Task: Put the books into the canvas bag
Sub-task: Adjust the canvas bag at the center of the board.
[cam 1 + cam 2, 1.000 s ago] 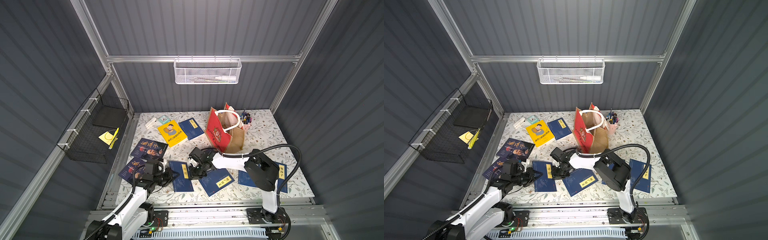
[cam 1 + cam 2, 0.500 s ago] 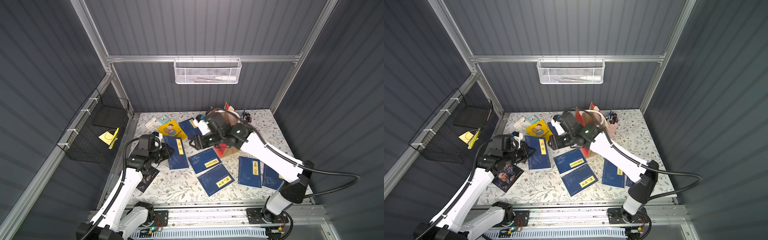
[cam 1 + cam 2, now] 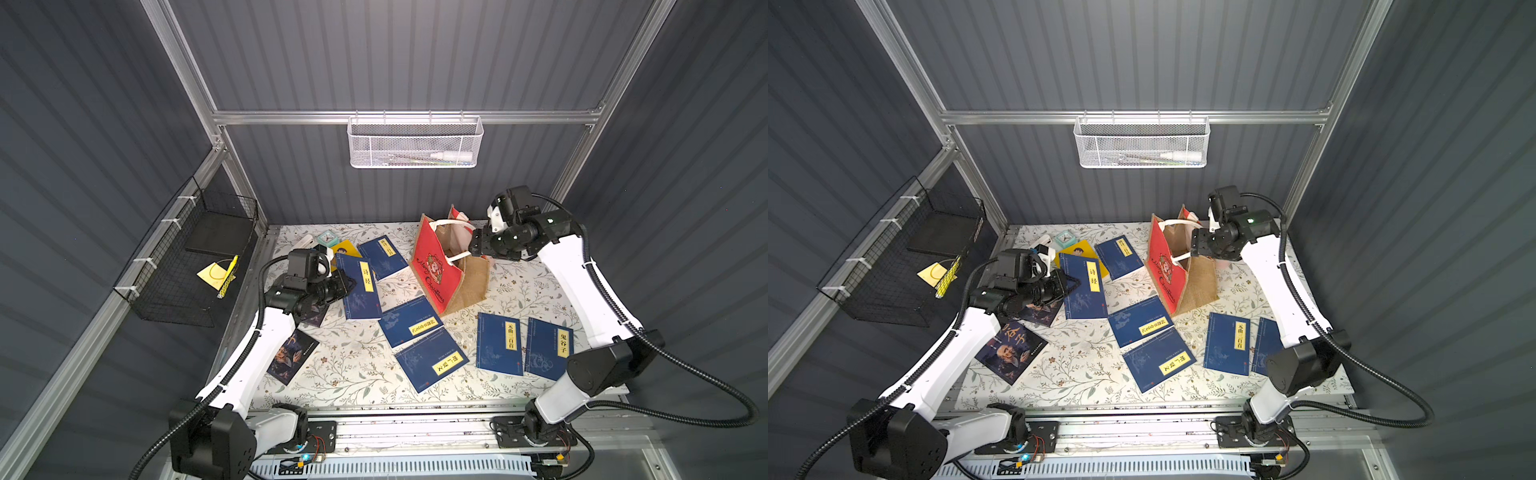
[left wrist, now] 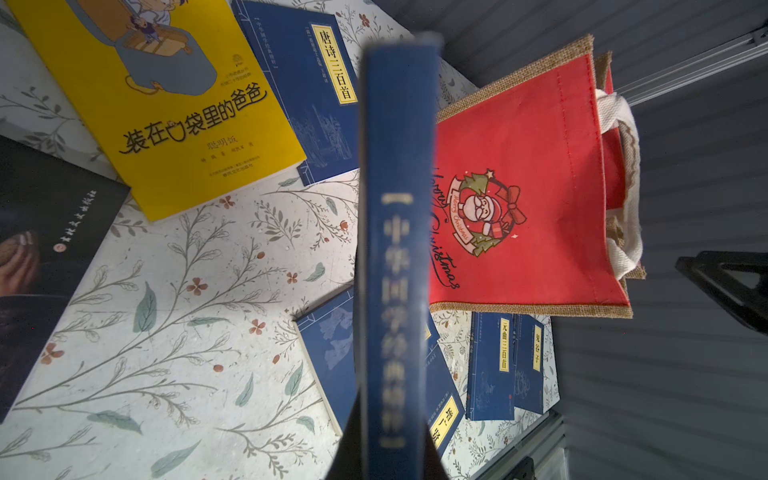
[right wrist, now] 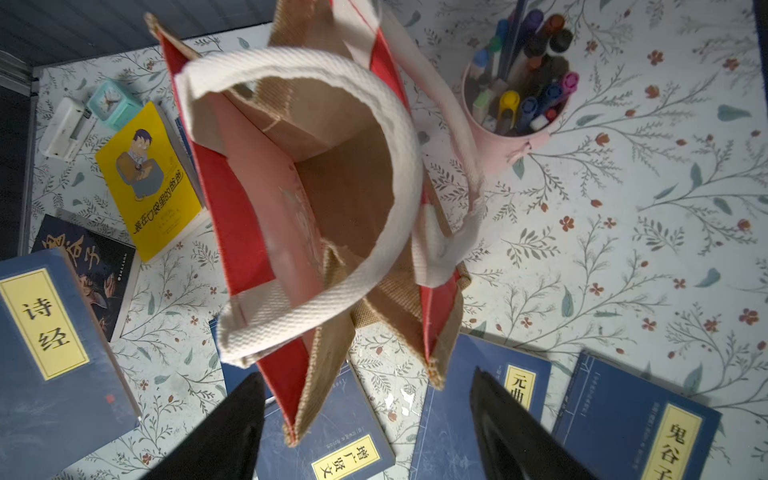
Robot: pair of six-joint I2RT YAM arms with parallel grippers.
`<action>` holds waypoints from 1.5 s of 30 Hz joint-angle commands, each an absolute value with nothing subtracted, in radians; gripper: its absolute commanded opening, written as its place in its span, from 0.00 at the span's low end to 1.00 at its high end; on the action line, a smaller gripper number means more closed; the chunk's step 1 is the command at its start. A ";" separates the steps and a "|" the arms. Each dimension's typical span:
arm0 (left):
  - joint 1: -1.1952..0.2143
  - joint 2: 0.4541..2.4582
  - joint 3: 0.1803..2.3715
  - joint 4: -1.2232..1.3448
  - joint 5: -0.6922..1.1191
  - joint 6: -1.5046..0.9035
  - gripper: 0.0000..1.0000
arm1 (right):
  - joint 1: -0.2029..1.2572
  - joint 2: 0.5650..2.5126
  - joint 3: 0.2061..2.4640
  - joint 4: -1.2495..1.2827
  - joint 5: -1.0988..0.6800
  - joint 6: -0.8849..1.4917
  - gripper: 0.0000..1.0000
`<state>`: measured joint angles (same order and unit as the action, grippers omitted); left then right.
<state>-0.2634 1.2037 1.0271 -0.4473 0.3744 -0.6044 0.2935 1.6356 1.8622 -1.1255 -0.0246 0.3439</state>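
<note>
blue book [image 3: 360, 291] clamped in closed left hand [image 3: 345, 286], right hand [image 3: 476, 248] spread empty over canvas bag [image 3: 436, 270]; bag may be toppled by a caught rim.

Canvas bag [image 5: 345, 178] gaping, pink pen cup [image 5: 498, 149] beside it, blue books [image 5: 54, 374] around, right gripper [image 5: 368, 372] spread apart

A floral cover lies over the desk [image 3: 340, 374]. At its far left corner a small teal clock [image 3: 327, 238] stands just beside a white gadget [image 5: 66, 129]. A pink cup [image 5: 498, 145] holds pens and markers [image 5: 528, 83]. A white mesh basket [image 3: 415, 147] hangs on the far wall. A black wire basket [image 3: 174, 299] on the left wall holds a yellow note pad [image 3: 212, 272].
</note>
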 commanded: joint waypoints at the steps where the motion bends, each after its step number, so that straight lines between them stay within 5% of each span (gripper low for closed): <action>1: -0.269 1.181 1.019 -0.420 0.392 -0.583 0.00 | 0.281 1.628 1.834 -1.074 -0.109 0.377 0.78; 17: -0.300 1.240 1.030 -0.338 0.400 -0.611 0.00 | 0.268 1.646 1.797 -0.998 -0.152 0.426 0.68; 34: -0.502 1.849 1.467 -0.105 0.301 -0.688 0.00 | 0.246 1.736 1.759 -0.886 -0.246 0.441 0.75; 45: -0.518 1.965 1.555 -0.089 0.307 -0.701 0.00 | 0.303 1.729 1.865 -0.794 -0.393 0.316 0.77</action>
<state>-0.5121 1.9640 1.5101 -0.1181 0.2985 -0.6968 0.2607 1.7325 1.7870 -0.8162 -0.3378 0.3996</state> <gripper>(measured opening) 0.110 0.770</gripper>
